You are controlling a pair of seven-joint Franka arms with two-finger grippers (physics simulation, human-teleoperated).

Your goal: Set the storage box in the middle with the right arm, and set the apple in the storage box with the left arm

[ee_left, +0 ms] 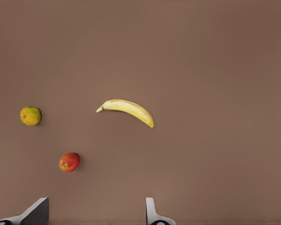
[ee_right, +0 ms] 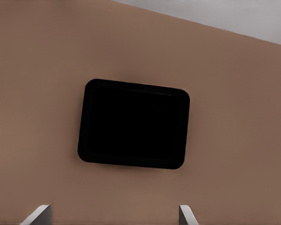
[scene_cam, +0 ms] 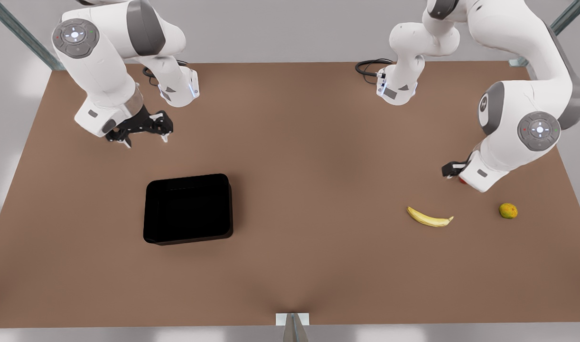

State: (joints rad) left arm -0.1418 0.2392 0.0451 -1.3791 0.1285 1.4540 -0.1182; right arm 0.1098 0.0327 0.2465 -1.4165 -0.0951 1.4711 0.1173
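- Front view: the box point(scene_cam: 189, 209) sits on the table point(scene_cam: 299, 266) toward the view's left, not yet in the middle. The right gripper point(scene_cam: 145, 129) hangs above and beyond it, spread wide and empty. The left gripper point(scene_cam: 453, 169) is well above the table at the view's right, near the banana point(scene_cam: 429, 218).
- Left wrist view: the apple point(ee_left: 69, 162) lies untouched, near splayed, empty fingertips point(ee_left: 152, 213).
- Right wrist view: the box lies ahead of parted fingertips point(ee_right: 37, 214); grasping its wall looks next.

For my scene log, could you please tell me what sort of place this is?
Probably a simulated tabletop manipulation testbed: a bare brown table with two bench-mounted Franka arms, a metal frame behind, and props, a black storage box, banana and apple.
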